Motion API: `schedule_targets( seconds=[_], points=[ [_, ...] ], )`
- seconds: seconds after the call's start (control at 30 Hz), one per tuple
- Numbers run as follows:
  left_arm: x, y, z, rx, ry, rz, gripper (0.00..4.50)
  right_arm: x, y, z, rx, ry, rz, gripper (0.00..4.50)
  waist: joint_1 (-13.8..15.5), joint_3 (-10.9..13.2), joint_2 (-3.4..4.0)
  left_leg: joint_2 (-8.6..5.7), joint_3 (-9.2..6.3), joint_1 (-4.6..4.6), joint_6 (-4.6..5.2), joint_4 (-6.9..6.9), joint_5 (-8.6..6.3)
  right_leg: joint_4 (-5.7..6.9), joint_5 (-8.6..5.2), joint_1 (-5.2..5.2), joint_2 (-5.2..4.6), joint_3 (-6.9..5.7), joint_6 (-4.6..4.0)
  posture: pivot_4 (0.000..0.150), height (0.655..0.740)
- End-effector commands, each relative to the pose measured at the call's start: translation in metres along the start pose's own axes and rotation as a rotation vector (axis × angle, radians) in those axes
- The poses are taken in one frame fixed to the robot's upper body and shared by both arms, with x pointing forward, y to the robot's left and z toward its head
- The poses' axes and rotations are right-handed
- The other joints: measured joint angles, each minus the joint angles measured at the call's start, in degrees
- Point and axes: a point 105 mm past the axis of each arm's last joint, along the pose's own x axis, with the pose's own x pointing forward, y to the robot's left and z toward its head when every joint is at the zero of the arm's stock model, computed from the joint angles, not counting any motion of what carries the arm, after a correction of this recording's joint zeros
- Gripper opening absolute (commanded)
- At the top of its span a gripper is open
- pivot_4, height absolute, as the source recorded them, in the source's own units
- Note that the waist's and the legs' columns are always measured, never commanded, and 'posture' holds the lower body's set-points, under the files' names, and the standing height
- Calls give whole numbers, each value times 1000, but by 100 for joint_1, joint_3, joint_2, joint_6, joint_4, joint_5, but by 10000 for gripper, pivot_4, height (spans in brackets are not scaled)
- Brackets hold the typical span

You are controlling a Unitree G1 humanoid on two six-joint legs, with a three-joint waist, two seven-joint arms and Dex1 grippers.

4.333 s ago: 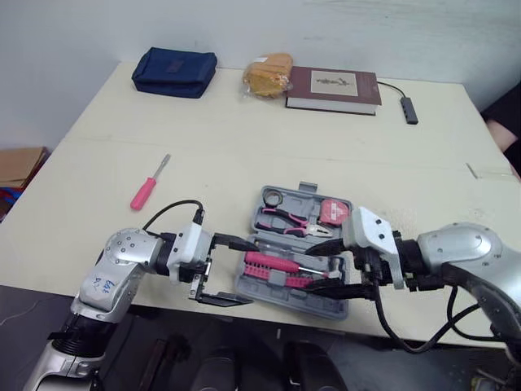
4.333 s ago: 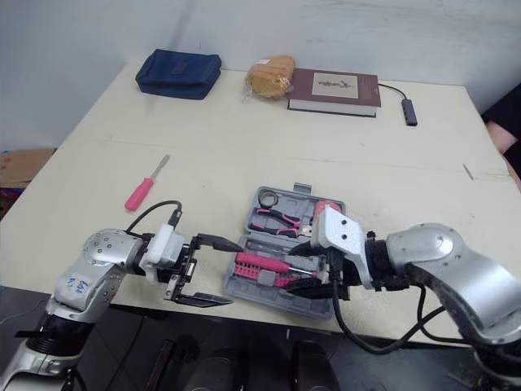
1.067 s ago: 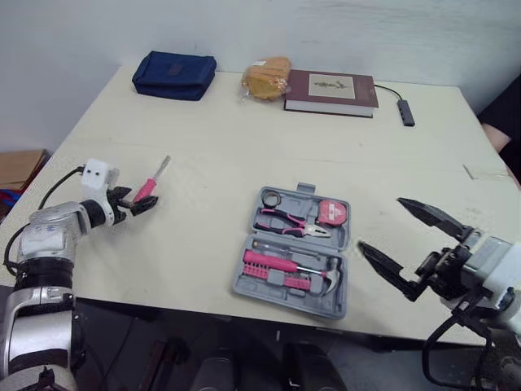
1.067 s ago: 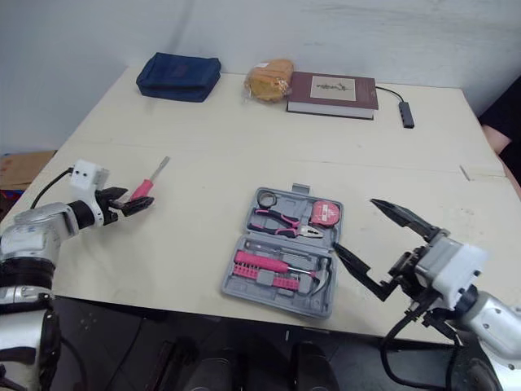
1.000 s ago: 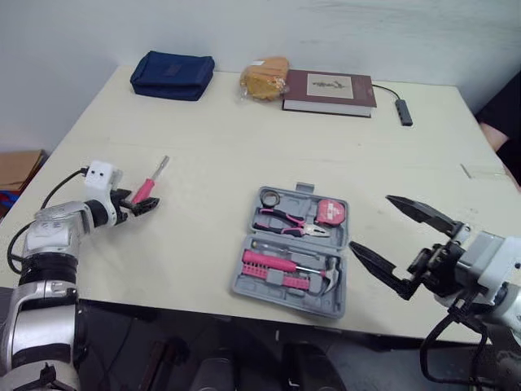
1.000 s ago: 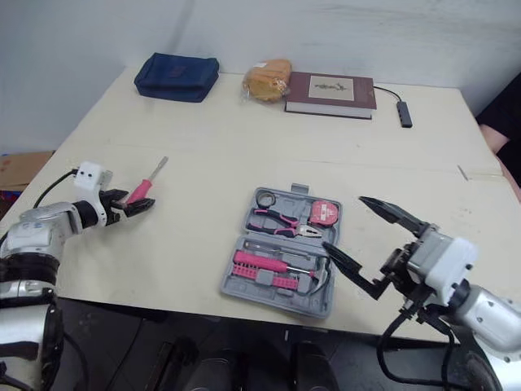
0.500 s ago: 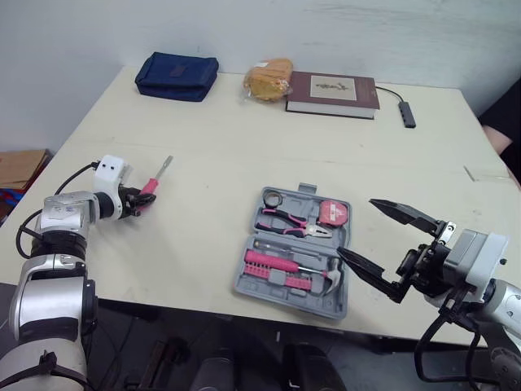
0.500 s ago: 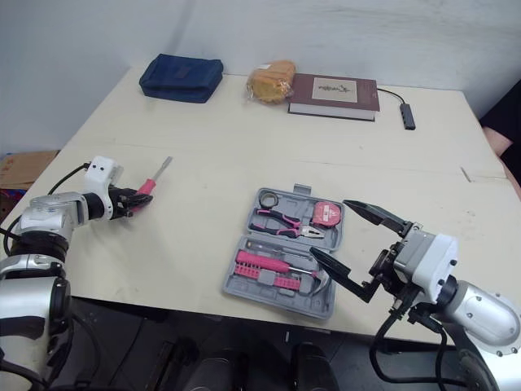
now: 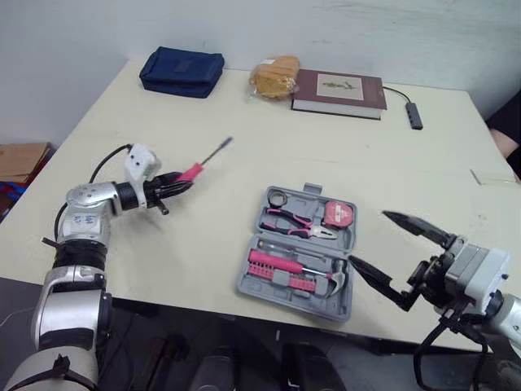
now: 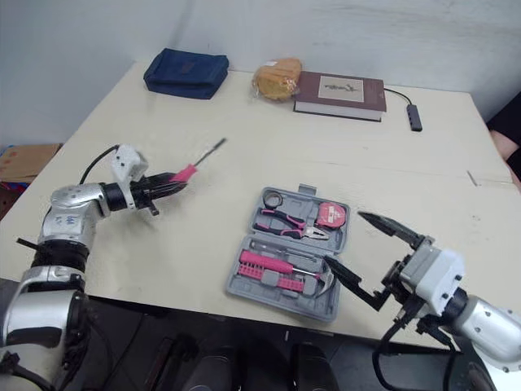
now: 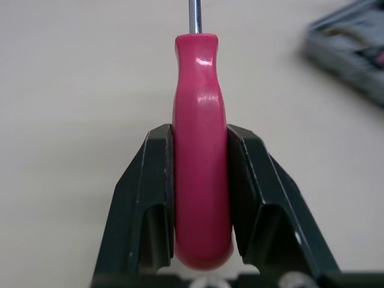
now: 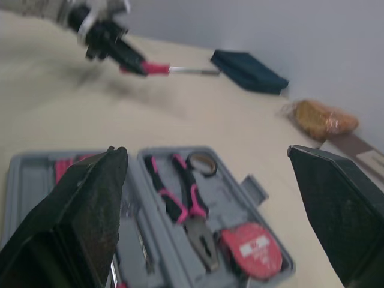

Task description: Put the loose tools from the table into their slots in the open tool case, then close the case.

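Left gripper [image 11: 201, 135] is clamped on the pink handle of the screwdriver [image 9: 198, 167]. Both fingers [image 11: 155, 180] press against the handle's sides. Right gripper [image 9: 368, 238] has its fingers spread wide with nothing between them, and is positioned just beside the right edge of the tool case.

1. Table [image 9: 326, 138]: pale surface carrying all items.
2. Tool case [image 9: 285, 295]: grey, lid open, lying flat near the front edge of the table, between the two grippers.
3. Book [image 9: 338, 84]: dark red cover, at the far edge.
4. Pouch [image 9: 181, 72]: dark blue, at the far left corner, well apart from the case.
5. Bagged bread [image 9: 274, 76]: between pouch and book, touching the book.
6. Pliers [image 9: 295, 226]: pink grips, seated in the case's far half.
7. Tape measure [image 9: 334, 214]: just beside the pliers, on the right.
8. Hammer [image 9: 334, 281]: in the near right compartment.
9. Screwdriver: held above the table to the left of the case, with the shaft angled toward the far side.
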Motion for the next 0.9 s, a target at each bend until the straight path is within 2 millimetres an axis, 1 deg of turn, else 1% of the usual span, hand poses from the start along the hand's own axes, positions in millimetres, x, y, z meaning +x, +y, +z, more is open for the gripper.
schedule_targets(
  seconds=[0.03, 0.17, 0.23, 0.3, 0.43, 0.53, 0.63, 0.7, 0.8, 0.9],
  points=[
    [16, -43, 21, 173, -58, -293, 5399, -8, -10, 7, -64, -10, -50, 45000, -25, 2, 3, 0, 4, -1, 1, 8, -1, 1, 1, 0, 0, 3, 2, 1500, 7400],
    [29, -64, 36, 147, -103, -429, 5399, -13, -12, 1, -63, 27, -70, 45000, -88, 2, 3, 1, 5, 1, 7, 27, -4, 1, 2, 1, 4, 7, 3, 1500, 7400],
    [40, -90, 38, 205, -56, -562, 5399, -16, -9, -2, -42, 46, -68, 45000, -112, 3, 6, 2, 2, 6, 32, 27, -17, 12, 1, 1, 5, 8, 3, 1500, 7400],
    [48, -106, 44, 230, -48, -623, 5399, -17, -6, -3, -27, 54, -70, 45000, -112, 4, 7, 2, 1, 11, 32, 27, -17, 13, 1, 7, 5, 10, 2, 1500, 7400],
    [56, -117, 57, 278, -29, -655, 5399, -19, -1, 0, -25, 55, -81, 45000, -128, 4, 8, 2, 4, 11, 32, 29, -16, 11, 1, 7, 6, 16, 2, 1500, 7400],
    [56, -125, 60, 275, -12, -679, 5399, -19, 1, 1, -21, 56, -83, 45000, -129, 5, 10, 3, 2, 12, 31, 29, -16, 12, 1, 7, 8, 16, 2, 1500, 7400],
    [56, -139, 47, 252, 128, -704, 5399, -18, 4, 3, -16, 52, -76, 45000, -127, 6, 12, 3, 3, 13, 32, 29, -16, 13, 1, 7, 8, 18, 2, 1500, 7400],
    [55, -146, 41, 230, 166, -701, 5399, -17, 8, 5, -14, 49, -55, 45000, -121, 6, 13, 3, 2, 13, 32, 29, -16, 12, 0, 8, 8, 18, 1, 1500, 7400],
    [48, -155, 23, 233, 246, -720, 5399, -18, 20, 6, 3, 57, 4, 45000, -123, 7, 15, 3, 1, 12, 33, 29, -18, 9, 0, 8, 7, 20, 1, 1500, 7400],
    [49, -158, 17, 221, 271, -698, 5399, -20, 22, 5, 13, 65, 12, 45000, -118, 7, 15, 4, 0, 13, 35, 29, -18, 10, 0, 8, 6, 20, 0, 1500, 7400]
  ],
)
